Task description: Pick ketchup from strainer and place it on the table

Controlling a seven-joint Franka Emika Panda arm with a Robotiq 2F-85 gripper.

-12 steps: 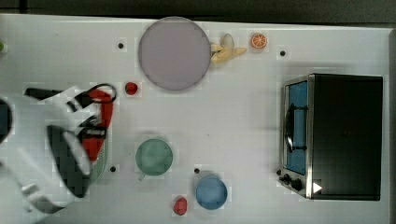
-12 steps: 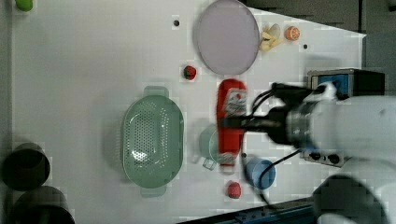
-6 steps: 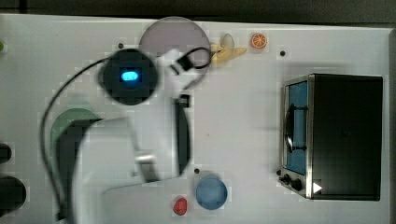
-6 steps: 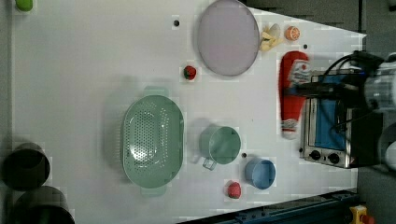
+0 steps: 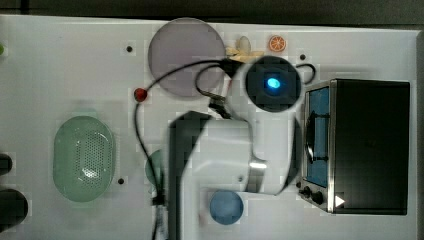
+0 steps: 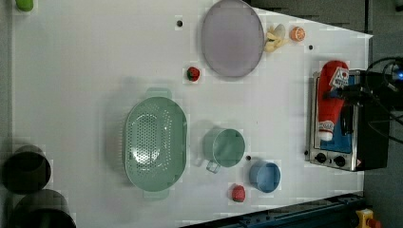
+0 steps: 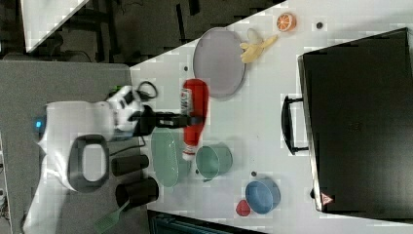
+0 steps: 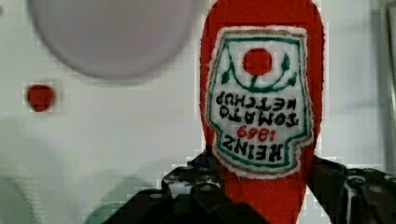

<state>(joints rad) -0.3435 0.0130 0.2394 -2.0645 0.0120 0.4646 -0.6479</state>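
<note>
Hand (image 7: pixel 191 119) pinching the ketchup (image 7: pixel 194 113) across its narrowing body, one dark finger (image 8: pixel 201 186) pressing each side below the white label. Ketchup (image 6: pixel 331 97) hanging clear of the worktop (image 6: pixel 95 71), cap end pointing toward the left view's bottom edge, overlapping the toaster oven (image 6: pixel 349 123) near the worktop's edge at the left view's right. Strainer (image 6: pixel 155 141) lying empty, well apart from the bottle, toward the middle of the worktop. Green cup (image 6: pixel 224 147) sitting just beside the strainer; blue bowl (image 6: pixel 265 176) and small red fruit (image 6: pixel 238 193) lying nearer the edge at the left view's bottom. Lilac plate (image 6: pixel 232 37) resting near the far edge.
</note>
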